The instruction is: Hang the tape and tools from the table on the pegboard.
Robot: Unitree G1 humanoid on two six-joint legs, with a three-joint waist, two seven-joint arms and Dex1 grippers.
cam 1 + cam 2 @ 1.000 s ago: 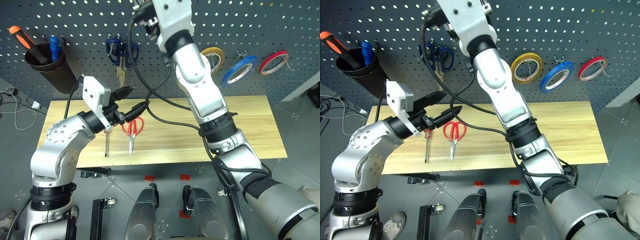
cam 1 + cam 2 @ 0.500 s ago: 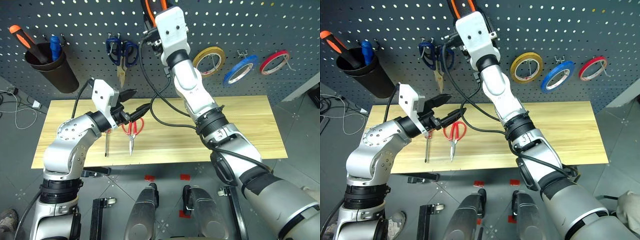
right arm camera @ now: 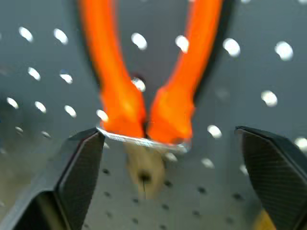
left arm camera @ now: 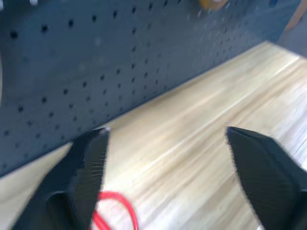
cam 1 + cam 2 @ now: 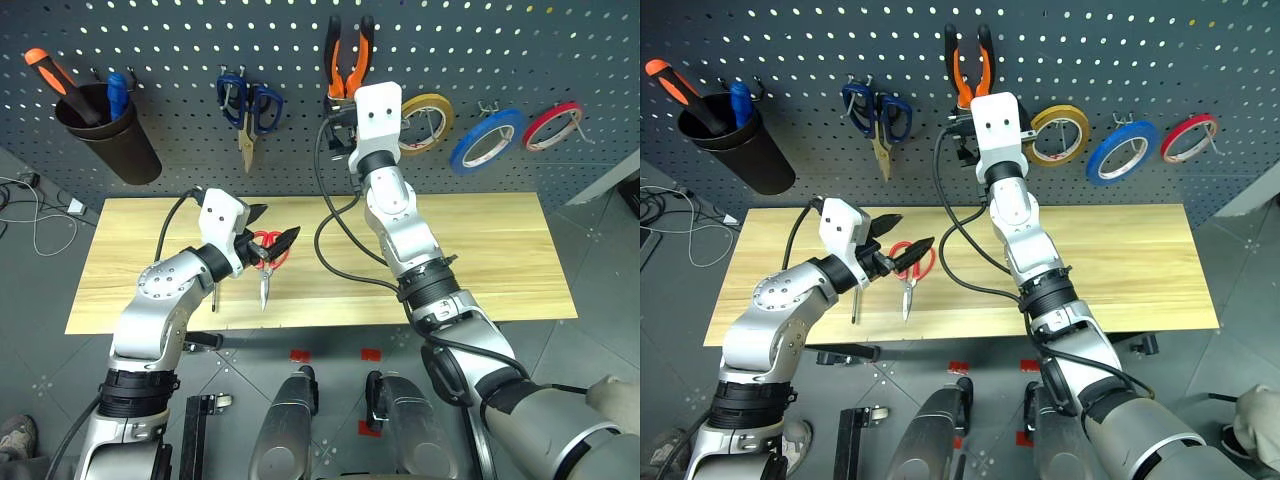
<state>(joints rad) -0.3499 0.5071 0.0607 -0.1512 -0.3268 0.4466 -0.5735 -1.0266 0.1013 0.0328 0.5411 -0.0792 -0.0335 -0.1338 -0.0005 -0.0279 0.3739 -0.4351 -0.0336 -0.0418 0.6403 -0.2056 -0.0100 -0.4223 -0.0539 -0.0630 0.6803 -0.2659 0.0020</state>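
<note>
**Q:** Dark grey pegboard [image 5: 160, 40] behind a light wood bench [image 5: 480, 260] — what's w/ the pincers?

**A:** Right pincer [image 3: 165, 158] is up at the board, fingers spread wide, nothing gripped. Orange-and-black pliers [image 5: 349, 55] hang on the board just above it, handles up; in the wrist view the pliers' head sits between the fingers w/ clear gaps both sides. Left pincer [image 5: 272, 232] is well above the bench, also wide open & empty, hovering at the red-handled scissors [image 5: 264, 268].

**Q:** And the rest, moving outward?

**A:** Scissors lie flat on the bench, blades toward the near edge. Slim screwdriver [image 5: 854, 298] lies just left of them, partly hidden by the left arm. On the board, right of the pliers: yellow tape [image 5: 424, 122], then blue tape [image 5: 487, 139], then red tape [image 5: 557, 124], each on a hook. Left of the pliers: blue-handled scissors [image 5: 246, 103] hanging. Far left: dark cup [image 5: 108, 135] holding orange- & blue-handled screwdrivers.
</note>
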